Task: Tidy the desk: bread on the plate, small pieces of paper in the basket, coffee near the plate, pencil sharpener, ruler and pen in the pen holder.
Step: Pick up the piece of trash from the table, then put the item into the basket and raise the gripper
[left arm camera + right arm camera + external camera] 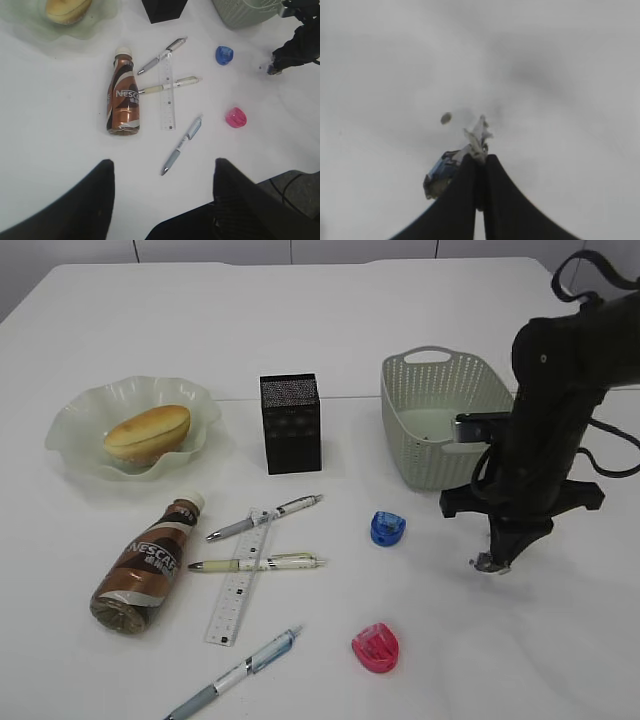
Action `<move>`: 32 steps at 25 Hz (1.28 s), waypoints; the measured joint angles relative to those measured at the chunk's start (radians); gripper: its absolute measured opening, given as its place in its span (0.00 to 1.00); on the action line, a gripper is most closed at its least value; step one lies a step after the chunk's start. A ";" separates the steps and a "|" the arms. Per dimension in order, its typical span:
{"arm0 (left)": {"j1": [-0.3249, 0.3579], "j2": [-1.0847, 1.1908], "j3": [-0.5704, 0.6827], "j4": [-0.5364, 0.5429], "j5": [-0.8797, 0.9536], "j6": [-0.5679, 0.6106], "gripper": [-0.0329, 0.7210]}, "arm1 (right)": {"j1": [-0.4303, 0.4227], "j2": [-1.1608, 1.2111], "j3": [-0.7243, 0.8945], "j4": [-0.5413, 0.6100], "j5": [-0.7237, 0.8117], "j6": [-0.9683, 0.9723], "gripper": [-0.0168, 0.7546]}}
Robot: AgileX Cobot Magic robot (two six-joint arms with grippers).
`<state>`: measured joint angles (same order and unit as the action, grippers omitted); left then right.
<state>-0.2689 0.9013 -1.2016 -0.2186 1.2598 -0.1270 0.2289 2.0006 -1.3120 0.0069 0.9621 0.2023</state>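
Note:
My right gripper (495,562) points down at the table in front of the basket (440,420), shut on a small crumpled piece of paper (477,137) that sticks out past the tips of the gripper (481,159). The bread (147,432) lies on the plate (80,455). The coffee bottle (145,565) lies on its side below the plate. A ruler (238,585), three pens (265,517) (258,562) (235,673), a blue sharpener (387,528) and a pink sharpener (376,648) lie loose. The black pen holder (290,423) stands at centre. My left gripper (164,161) hovers open and empty, high above the near pen (182,145).
A tiny speck (446,118) lies on the white table just beyond the held paper. The basket's wall is close to the left of my right arm. The table's near edge shows under my left gripper (280,180).

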 joint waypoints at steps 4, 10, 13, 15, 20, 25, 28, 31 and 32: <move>0.000 0.000 0.000 0.000 0.000 0.000 0.65 | 0.000 -0.071 0.000 0.074 0.077 -0.030 0.02; 0.000 0.000 0.000 0.000 0.000 0.000 0.65 | 0.000 -0.241 -0.005 0.085 0.098 -0.036 0.02; 0.000 0.000 0.000 0.000 0.000 0.000 0.65 | 0.000 -0.278 -0.056 0.046 0.098 -0.036 0.02; 0.000 0.000 0.000 0.000 0.000 0.000 0.65 | 0.000 -0.279 -0.114 0.019 0.092 -0.036 0.02; 0.000 0.000 0.000 0.000 0.000 0.000 0.65 | 0.000 -0.235 -0.287 -0.043 0.073 -0.025 0.02; 0.000 0.000 0.000 0.000 0.000 0.000 0.65 | -0.001 -0.117 -0.479 -0.088 0.071 -0.019 0.02; 0.000 0.000 0.000 0.000 0.000 0.000 0.65 | -0.001 -0.024 -0.576 -0.089 0.071 -0.019 0.02; 0.000 0.000 0.000 0.000 0.000 0.000 0.64 | -0.003 0.064 -0.651 -0.089 0.071 -0.019 0.02; 0.000 0.000 0.000 0.000 0.000 0.000 0.64 | -0.003 0.092 -0.671 -0.089 0.071 -0.017 0.02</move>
<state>-0.2689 0.9013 -1.2016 -0.2186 1.2598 -0.1270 0.2255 2.0929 -1.9830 -0.0821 1.0330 0.1856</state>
